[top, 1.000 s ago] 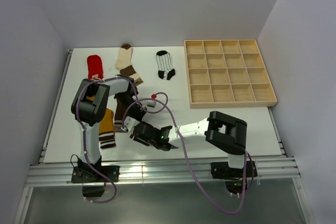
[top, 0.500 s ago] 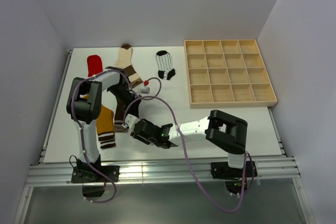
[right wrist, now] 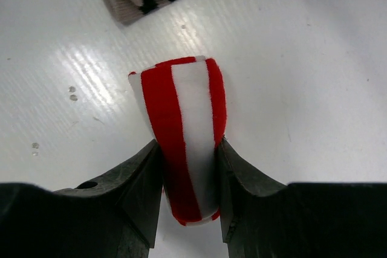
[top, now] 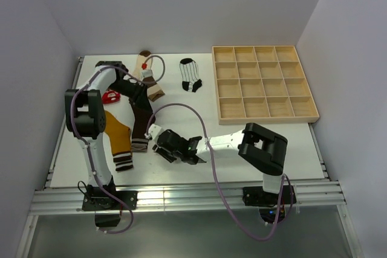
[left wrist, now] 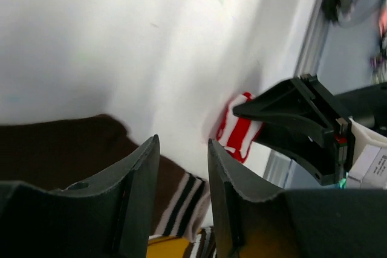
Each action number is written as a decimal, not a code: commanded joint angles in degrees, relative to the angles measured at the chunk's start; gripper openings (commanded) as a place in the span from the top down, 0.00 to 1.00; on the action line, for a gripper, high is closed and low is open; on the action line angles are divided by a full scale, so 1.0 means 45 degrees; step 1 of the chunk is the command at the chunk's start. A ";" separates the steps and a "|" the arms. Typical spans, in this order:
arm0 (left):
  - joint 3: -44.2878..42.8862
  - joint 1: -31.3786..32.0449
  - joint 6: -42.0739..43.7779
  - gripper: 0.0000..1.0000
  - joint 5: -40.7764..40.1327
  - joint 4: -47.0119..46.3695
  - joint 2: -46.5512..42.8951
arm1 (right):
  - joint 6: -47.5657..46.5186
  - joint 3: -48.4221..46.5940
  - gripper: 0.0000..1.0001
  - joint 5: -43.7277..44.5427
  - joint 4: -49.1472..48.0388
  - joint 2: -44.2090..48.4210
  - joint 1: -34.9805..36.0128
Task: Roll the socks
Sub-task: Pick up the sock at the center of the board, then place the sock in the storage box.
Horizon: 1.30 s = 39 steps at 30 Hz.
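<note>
White tabletop [top: 254, 140], plain grey walls [top: 181, 10], and we have a change. The left claw [left wrist: 181, 149], which a second ago was tucked in beside the right claw [right wrist: 187, 149], has swung off to the middle-left of the table. Its jaws stand apart with a striped sock cuff on the table between them, nothing held. Off to its left lies the red fabric sock with white pattern [left wrist: 240, 131], and the dark brown sock [left wrist: 54, 143] sits off its left finger. The right claw stays where it was, pinched shut around the red-and-white striped sock [right wrist: 184, 113], a tight roll poking out past its fingertips. My read: that roll looks finished and needs only one claw now, so the left is lining up the next sock, probably the red one.
</note>
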<state>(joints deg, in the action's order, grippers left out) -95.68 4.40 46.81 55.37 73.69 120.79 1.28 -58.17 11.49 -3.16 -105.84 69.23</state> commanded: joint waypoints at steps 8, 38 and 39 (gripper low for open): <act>-0.3014 -0.2638 -0.4969 0.59 0.1054 -0.1824 -0.0827 | 0.1356 0.0447 1.00 -0.1750 0.1620 0.0707 -0.1672; -0.2371 -0.3498 -0.5753 0.61 0.1191 -0.2332 -0.3365 | 0.2763 -0.5252 1.00 -0.1735 0.4861 0.2449 -0.9288; -0.2352 -0.3498 -0.5753 0.61 0.1113 -0.2352 -0.3444 | 0.2685 -0.5720 1.00 -0.1229 0.5171 0.1808 -0.9755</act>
<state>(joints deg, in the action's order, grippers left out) -106.10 -11.07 22.13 59.13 64.31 109.54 13.06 -77.30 -1.06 17.26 -94.91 29.19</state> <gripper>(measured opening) 0.395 0.412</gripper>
